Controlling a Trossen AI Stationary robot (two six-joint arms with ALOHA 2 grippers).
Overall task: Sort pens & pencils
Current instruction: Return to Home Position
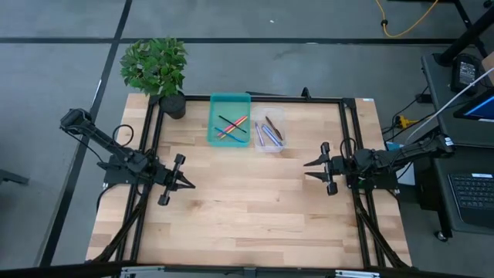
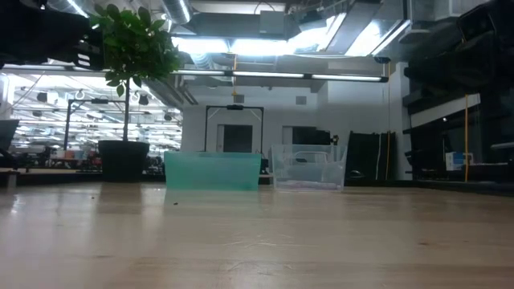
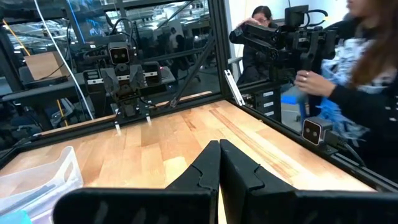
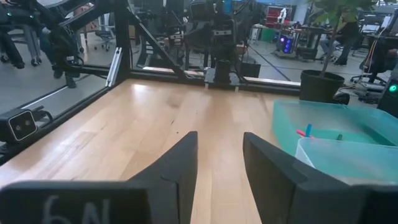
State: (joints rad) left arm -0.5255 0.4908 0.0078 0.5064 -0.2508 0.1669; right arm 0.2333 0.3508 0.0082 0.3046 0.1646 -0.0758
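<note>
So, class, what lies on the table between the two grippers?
Nothing. Between the left gripper and the right gripper the wooden table is bare, as the high view shows.

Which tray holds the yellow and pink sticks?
The teal tray, next to the plant pot, holds them. The clear tray beside it holds only bluish-purple and dark sticks.
</note>
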